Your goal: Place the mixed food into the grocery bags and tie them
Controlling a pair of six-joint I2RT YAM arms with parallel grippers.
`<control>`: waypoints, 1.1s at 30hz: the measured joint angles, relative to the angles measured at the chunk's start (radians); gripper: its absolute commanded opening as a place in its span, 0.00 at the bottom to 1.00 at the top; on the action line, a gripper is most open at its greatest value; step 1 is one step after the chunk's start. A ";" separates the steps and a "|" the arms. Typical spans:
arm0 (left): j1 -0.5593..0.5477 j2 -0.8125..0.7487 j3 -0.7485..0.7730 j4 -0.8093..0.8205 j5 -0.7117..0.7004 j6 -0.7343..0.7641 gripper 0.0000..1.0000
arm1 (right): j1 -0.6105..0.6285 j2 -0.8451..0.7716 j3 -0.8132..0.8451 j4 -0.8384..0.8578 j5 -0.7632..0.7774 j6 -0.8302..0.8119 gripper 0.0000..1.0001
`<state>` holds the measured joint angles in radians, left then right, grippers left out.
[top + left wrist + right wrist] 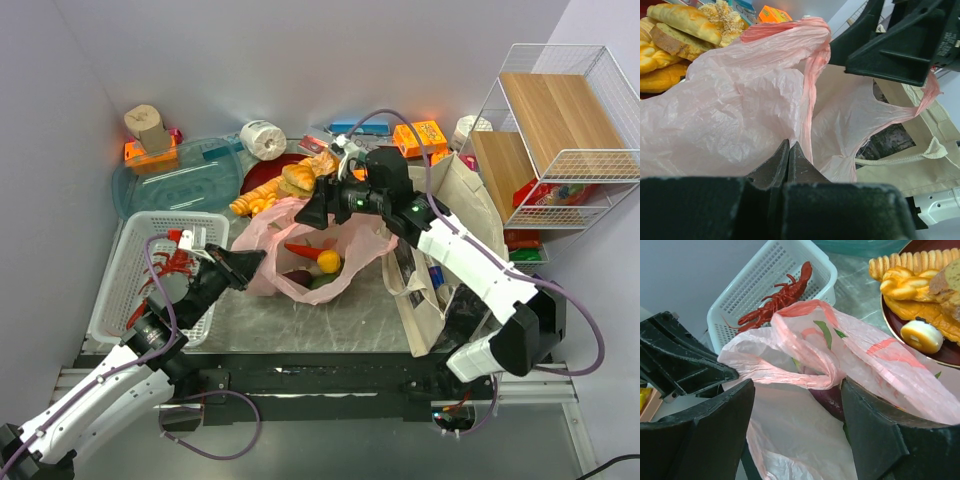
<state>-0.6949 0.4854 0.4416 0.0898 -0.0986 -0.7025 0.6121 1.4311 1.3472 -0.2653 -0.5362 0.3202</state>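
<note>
The left gripper (248, 264), pressed together, pinched the pink bag (268, 238); the right gripper (796, 390) stood spread (a twisted handle (800, 374) between its fingers).

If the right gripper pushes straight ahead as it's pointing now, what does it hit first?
Probably the twisted handle of the pink bag, which lies straight ahead of the right gripper, in line with the gap of its open jaws. Depth is unclear, though.
</note>
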 measured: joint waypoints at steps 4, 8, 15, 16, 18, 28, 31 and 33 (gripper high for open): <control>0.000 -0.003 -0.005 0.001 0.004 -0.001 0.01 | -0.004 0.048 0.000 0.010 -0.017 0.005 0.74; 0.000 -0.004 -0.010 0.003 0.005 -0.001 0.01 | -0.004 0.084 0.000 0.008 -0.022 0.005 0.74; 0.000 -0.004 -0.010 0.003 0.008 -0.001 0.01 | -0.004 0.100 0.011 0.004 -0.018 0.003 0.59; 0.000 -0.004 -0.010 0.003 0.008 -0.001 0.01 | -0.004 0.100 0.012 0.005 -0.018 0.002 0.51; 0.000 -0.004 -0.010 0.002 0.008 -0.001 0.01 | -0.004 0.100 0.012 0.010 -0.021 0.000 0.25; 0.000 -0.009 0.003 -0.064 -0.006 0.092 0.96 | 0.013 0.084 0.101 -0.102 0.031 -0.010 0.00; 0.000 -0.011 0.047 -0.100 0.010 0.187 0.96 | 0.055 0.083 0.262 -0.207 0.076 -0.053 0.00; 0.000 -0.008 0.090 -0.105 0.031 0.242 0.96 | 0.080 0.083 0.378 -0.261 0.081 -0.080 0.00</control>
<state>-0.6949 0.4774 0.5312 -0.0151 -0.0677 -0.4606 0.6918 1.5139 1.7256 -0.5266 -0.4549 0.2398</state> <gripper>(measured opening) 0.960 0.014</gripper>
